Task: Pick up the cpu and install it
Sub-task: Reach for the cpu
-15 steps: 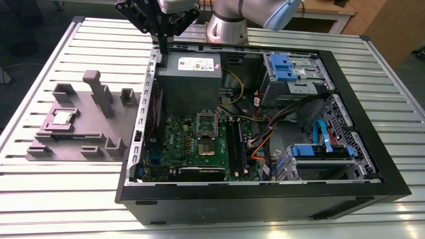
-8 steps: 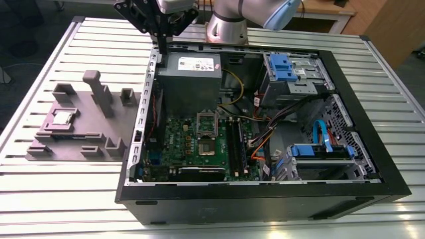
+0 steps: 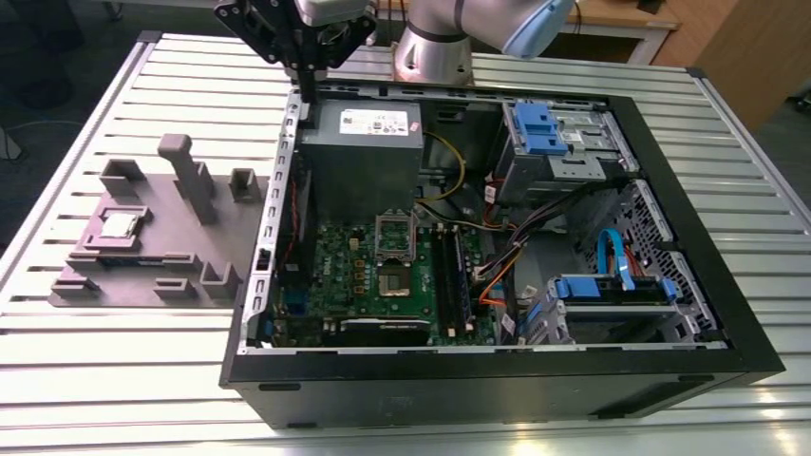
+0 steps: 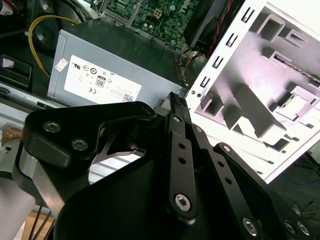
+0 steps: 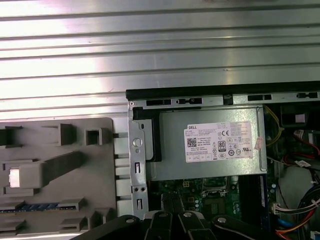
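Note:
The cpu (image 3: 121, 225), a small silver square, lies in a recess of the mauve-grey tray (image 3: 152, 275) on the exterior view's left, outside the open computer case. In the first wrist view the cpu (image 5: 15, 177) shows as a bright patch on the tray (image 5: 75, 190). The metal socket frame (image 3: 395, 249) with its dark centre sits on the green motherboard inside the case. My gripper (image 3: 304, 84) hangs high over the case's back left corner, beside the grey power supply (image 3: 361, 152), far from the cpu. Its fingers (image 4: 175, 107) are shut together on nothing.
The black case (image 3: 709, 285) lies open on a slatted metal table (image 3: 102, 380). Inside it are cables, blue drive brackets (image 3: 548, 128) and memory slots. The tray has tall raised blocks (image 3: 190, 180) standing near the cpu.

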`<state>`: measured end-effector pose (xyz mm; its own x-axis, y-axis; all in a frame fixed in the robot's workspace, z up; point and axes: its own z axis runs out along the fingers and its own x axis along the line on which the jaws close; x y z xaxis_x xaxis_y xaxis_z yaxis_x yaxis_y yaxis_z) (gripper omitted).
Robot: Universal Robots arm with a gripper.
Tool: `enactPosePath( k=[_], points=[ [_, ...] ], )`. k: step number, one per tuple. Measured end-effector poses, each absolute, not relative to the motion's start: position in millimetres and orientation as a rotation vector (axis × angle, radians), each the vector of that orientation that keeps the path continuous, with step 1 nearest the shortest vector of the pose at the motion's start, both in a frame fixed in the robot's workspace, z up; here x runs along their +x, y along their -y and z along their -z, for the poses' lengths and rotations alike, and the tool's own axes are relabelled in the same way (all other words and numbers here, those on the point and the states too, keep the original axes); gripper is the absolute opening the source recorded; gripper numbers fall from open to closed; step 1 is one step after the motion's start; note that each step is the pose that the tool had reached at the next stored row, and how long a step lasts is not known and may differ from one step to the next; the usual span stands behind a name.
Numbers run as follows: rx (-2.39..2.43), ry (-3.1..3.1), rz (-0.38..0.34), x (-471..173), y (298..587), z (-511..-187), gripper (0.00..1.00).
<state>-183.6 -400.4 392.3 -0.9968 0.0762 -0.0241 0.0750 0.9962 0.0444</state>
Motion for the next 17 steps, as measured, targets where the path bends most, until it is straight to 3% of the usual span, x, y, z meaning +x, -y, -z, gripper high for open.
enactPosePath(
  k=[17],
  points=[
    [0.118, -3.113, -0.068, -188.4, 400.4, -392.2, 0.1]
  ],
)
